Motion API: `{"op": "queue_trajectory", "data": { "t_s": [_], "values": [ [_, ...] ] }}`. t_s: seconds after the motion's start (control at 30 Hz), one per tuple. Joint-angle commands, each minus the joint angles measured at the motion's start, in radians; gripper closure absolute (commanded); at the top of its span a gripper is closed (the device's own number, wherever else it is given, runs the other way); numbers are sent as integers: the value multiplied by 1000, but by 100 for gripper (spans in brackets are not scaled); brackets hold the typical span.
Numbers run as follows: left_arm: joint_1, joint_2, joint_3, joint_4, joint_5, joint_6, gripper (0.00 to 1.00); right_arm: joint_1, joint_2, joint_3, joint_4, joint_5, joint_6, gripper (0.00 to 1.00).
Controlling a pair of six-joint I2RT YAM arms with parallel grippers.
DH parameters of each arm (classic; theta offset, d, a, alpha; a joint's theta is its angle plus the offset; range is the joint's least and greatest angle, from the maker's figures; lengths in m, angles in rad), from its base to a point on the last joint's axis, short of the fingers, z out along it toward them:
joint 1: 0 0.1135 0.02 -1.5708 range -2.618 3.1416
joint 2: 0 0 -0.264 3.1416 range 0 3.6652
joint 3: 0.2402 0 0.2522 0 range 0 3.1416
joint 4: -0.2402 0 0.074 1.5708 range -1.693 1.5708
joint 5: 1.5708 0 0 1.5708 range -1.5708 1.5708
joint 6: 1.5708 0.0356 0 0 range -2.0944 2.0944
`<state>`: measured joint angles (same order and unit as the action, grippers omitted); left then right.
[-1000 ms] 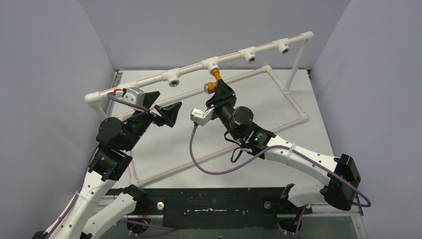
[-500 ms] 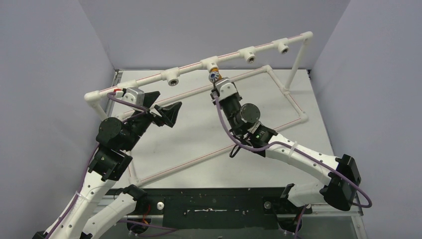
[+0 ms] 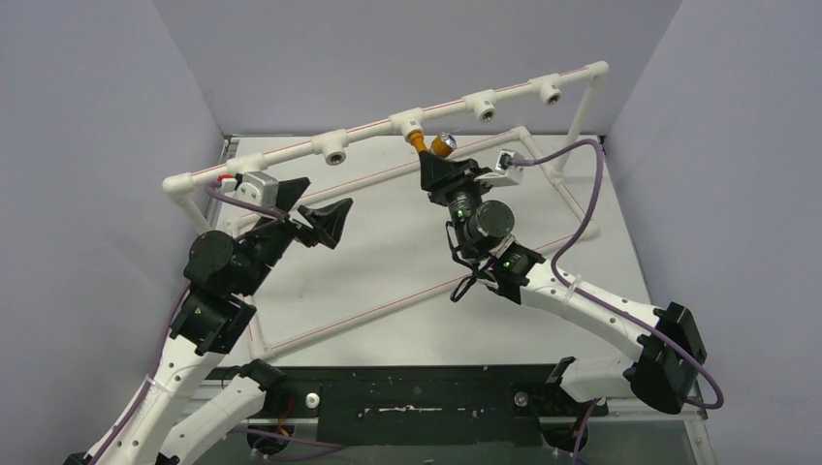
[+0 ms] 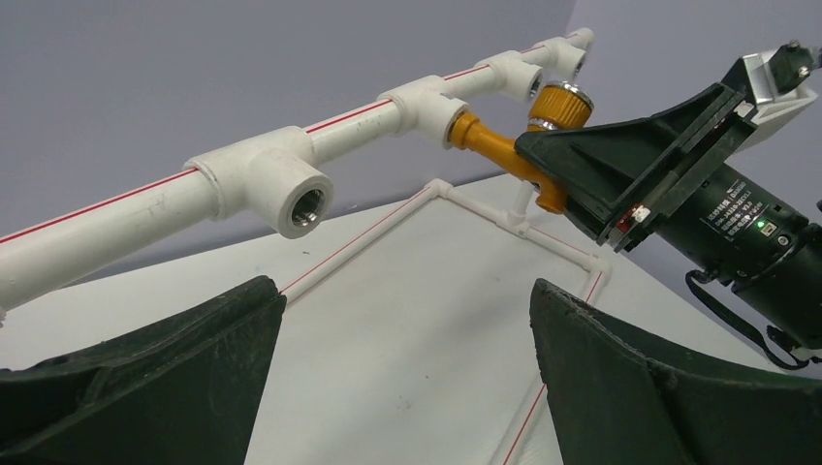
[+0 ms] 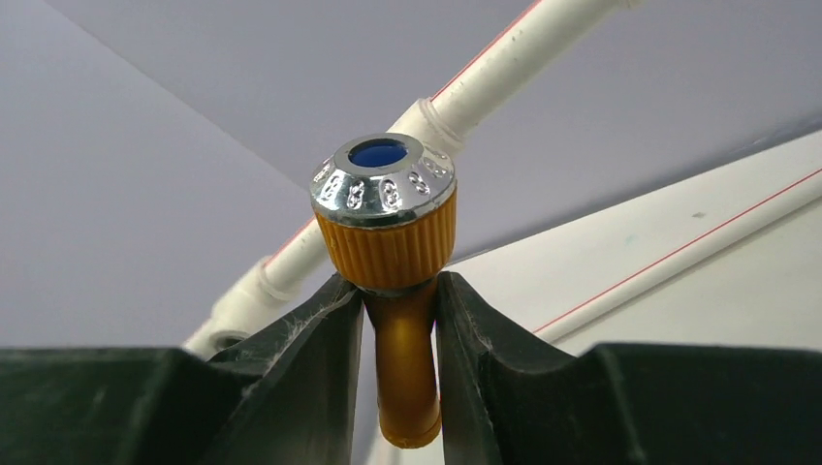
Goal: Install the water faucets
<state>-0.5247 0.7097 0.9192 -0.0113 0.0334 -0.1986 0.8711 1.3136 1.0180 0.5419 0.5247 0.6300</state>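
In the overhead view you had both arms in sight. Your right gripper [image 3: 433, 163] reached up to the raised white pipe [image 3: 368, 130] at the far side of the table [image 3: 388, 252]. The tap [image 3: 429, 145] stood at the middle tee [image 3: 408, 124] of that pipe, its orange body slanting down toward the gripper. That view did not show you how the fingers sat on the tap. The right wrist view did: the two dark fingers [image 5: 310, 339] were clamped on the tap's narrow orange neck, one on each side, just under the ribbed orange collar. The silvery cap with its blue centre stood clear above the fingertips, and a rounded orange end hung between the fingers lower down. The left wrist view gave you a closer look at the joint itself: the tap's six-sided end met the mouth of the tee, though you could not tell how deep it was seated. The same view showed an empty tee [image 4: 296, 194] nearer along the pipe, threaded inside. Your left gripper [image 3: 325, 221] hung above the table, well apart from the tap, its jaws spread wide and holding nothing.
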Motion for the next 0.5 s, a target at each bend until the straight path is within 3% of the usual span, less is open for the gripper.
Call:
{"op": "queue_trajectory", "data": {
  "t_s": [0.0,0.23,0.47],
  "values": [
    [-7,-11,35,34,4,2,3,-25,-17,-67,26,15,460,100],
    [-8,-13,37,33,-1,3,3,-36,-6,-56,-102,-46,818,100],
    [-8,-8,36,31,-1,4,3,-35,-13,-12,-195,-73,906,100]
  ]
}}
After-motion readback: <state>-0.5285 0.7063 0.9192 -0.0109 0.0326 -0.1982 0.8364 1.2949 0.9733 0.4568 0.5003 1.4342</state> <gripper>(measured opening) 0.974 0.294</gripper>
